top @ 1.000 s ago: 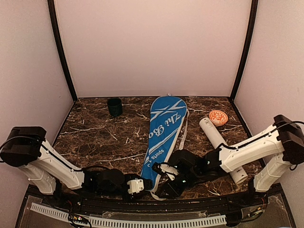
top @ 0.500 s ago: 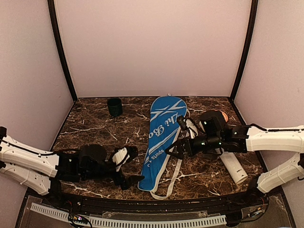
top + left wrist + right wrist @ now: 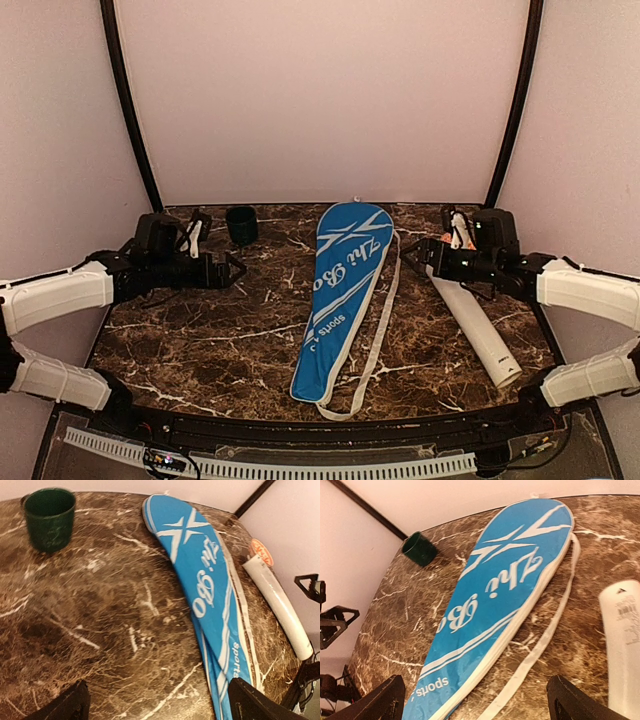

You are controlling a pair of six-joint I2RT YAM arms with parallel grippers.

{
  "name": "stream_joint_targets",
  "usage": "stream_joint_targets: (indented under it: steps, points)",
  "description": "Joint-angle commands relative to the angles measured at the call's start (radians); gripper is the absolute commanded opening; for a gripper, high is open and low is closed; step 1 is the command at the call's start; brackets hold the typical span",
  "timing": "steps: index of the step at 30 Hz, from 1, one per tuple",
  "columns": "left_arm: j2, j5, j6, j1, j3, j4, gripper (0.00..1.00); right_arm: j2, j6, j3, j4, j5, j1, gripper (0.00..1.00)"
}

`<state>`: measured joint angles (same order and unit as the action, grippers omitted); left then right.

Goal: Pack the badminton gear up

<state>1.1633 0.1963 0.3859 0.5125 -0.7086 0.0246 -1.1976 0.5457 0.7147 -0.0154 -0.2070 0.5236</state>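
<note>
blue racket bag (image 3: 341,298) with white lettering lies lengthwise down the middle of a brown marble tabletop (image 3: 200,330), its wide rounded end toward the back wall and its narrow end toward the arms' bases. the bag is closed and flat, and its white strap (image 3: 377,325) trails along the bag's right edge and loops past the near end. to the right of the bag, apart from it, a long white tube (image 3: 472,322) rests on its side, angled from the back right toward the near right corner. the left wrist view shows an orange round lid (image 3: 261,553) just beside the tube's far end. a dark green cup (image 3: 240,225) stands upright near the back left of the table, well apart from the bag.

the left gripper (image 3: 232,270) hangs over the left side of the table, near the cup, pointing toward the bag, with its fingers spread wide and nothing between them. the right gripper (image 3: 412,252) hangs over the back right, between the bag's wide end and the far end of the tube, facing the bag; its fingers are likewise wide apart and hold nothing. both wrist views show the bag lying free of the fingers.
</note>
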Motion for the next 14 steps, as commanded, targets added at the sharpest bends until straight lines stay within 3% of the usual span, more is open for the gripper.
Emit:
stream_joint_targets:
  steps: [1,5,14]
  points:
    - [0.026,0.083,0.073,-0.101,0.023,0.068,0.99,0.07,0.02,-0.098,-0.052,0.127,-0.051,0.99]
    - [0.068,0.056,0.113,-0.162,0.059,0.06,0.99,0.103,0.017,-0.184,-0.089,0.151,-0.08,0.99]
    - [0.078,0.005,0.135,-0.165,0.113,0.012,0.99,0.154,0.032,-0.312,-0.208,0.132,-0.085,0.99]
